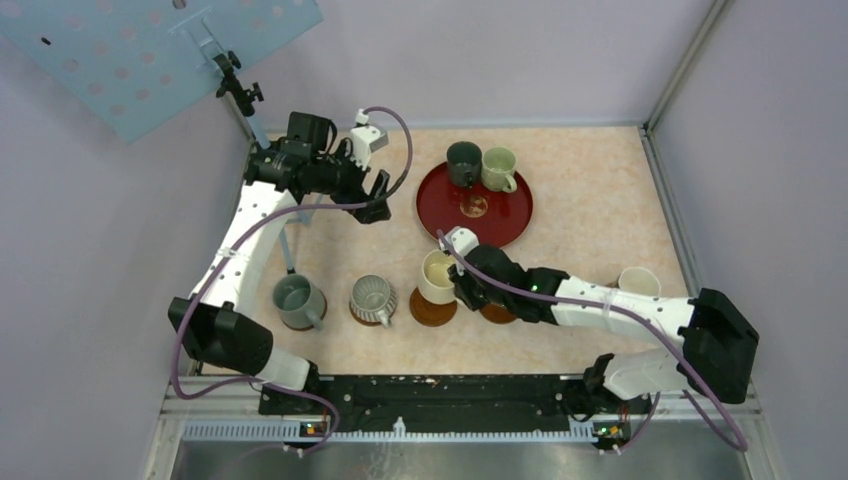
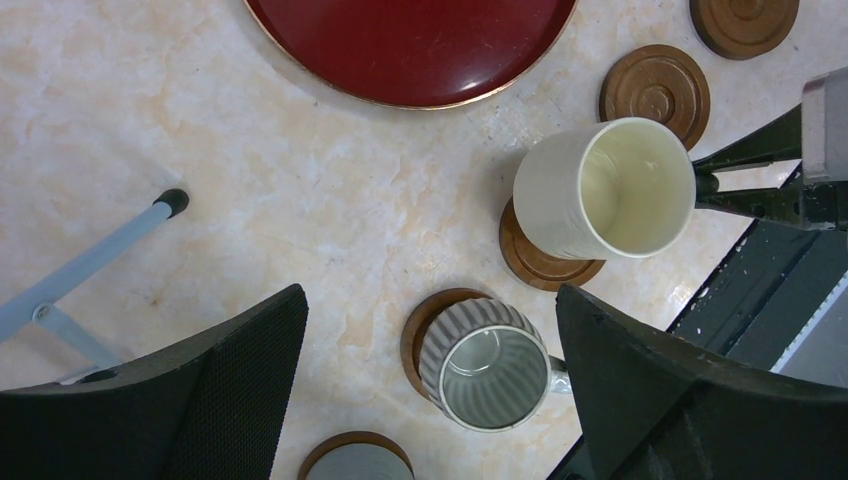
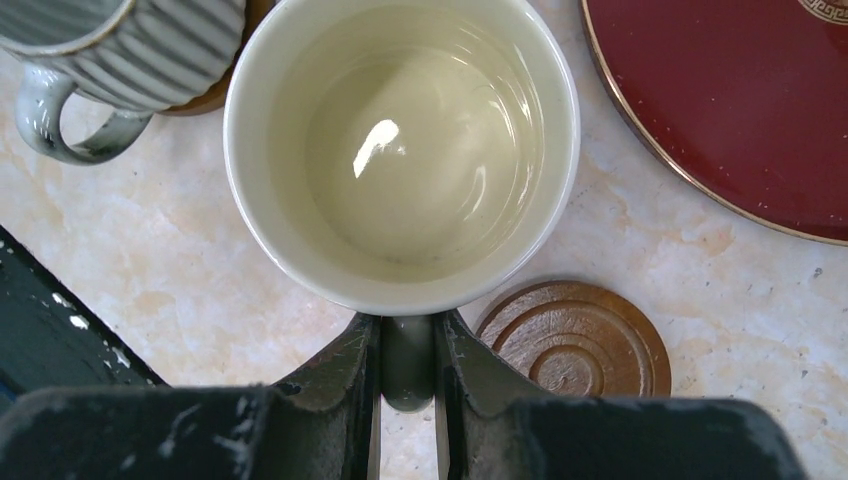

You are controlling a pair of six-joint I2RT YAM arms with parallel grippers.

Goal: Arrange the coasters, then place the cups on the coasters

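**Right tool**: closed on the handle of the cream cup, with one finger on each side of the handle. The cup is upright, mouth up, directly ahead of my fingers. A coaster lies below it. I cannot tell whether the cup's base touches that coaster.

Around this tool:
- Just to the right of my fingers, a bare coaster lies flat on the table.
- A second bare coaster lies farther back on the same side.
- Ahead and to the left, the ribbed grey cup sits on a coaster of its own.
- Ahead and to the right is the edge of the red tray.
- On the tray, the dark cup and the pale green cup stand side by side, touching or nearly so.
- The off-white cup stands behind this tool, beside my right arm.

**Left tool**: spread wide and holding nothing. It is raised above the table, well apart from every cup. In its wrist view the ribbed grey cup shows below, between the two fingers. The plain grey cup stands nearer my base, also on a coaster.
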